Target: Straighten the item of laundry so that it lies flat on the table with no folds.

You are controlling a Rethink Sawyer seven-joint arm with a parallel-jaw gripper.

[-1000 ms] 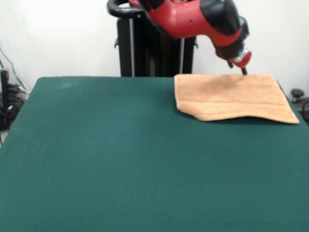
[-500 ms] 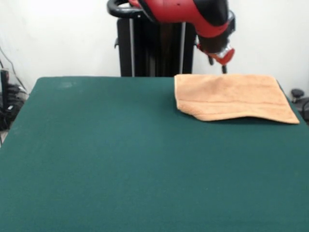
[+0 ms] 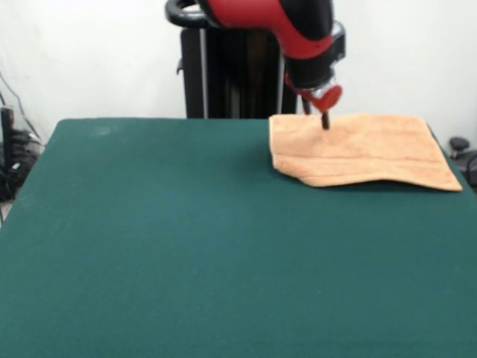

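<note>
Towel [image 3: 358,149]: you have it lying at the far right part of the table [image 3: 186,246], close to the far edge and just in front of the robot's black pedestal [image 3: 231,74]. Its light orange-tan cloth looks mostly spread out, but you can see its near edge run unevenly, with the near-left corner cut off at a slant and a dip along the front. 1 woven band runs near that front edge. Your red and black arm [image 3: 283,22] comes down from the top, and the gripper [image 3: 324,119] sits over the towel's far-left part, its dark tip at or just above the cloth. The jaws stand wide open, and they hold no cloth.
</note>
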